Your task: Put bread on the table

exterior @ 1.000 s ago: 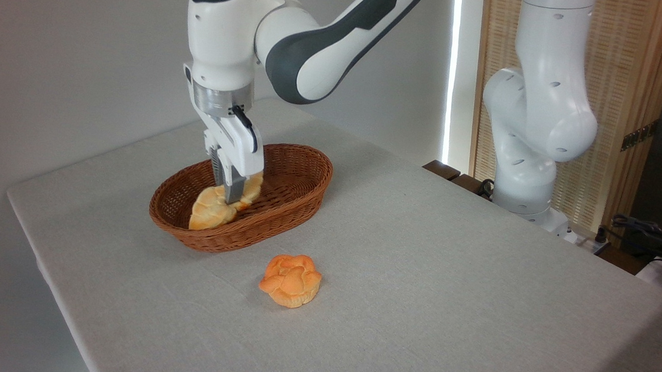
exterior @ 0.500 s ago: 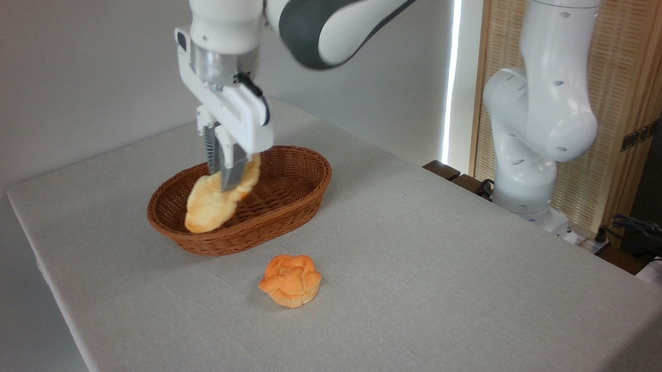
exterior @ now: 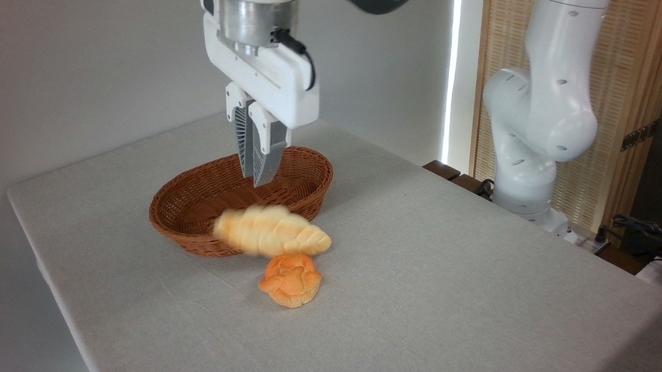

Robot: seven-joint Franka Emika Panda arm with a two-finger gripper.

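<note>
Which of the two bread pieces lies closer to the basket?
The elongated pale-yellow loaf, blurred, right at the basket's front rim. The round orange bun sits nearer the camera.

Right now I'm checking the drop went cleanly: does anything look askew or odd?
Yes. The bread is blurred and seems to lie across the basket front rim, right by the bun, not clearly flat on the table. The gripper is above it, empty.
</note>
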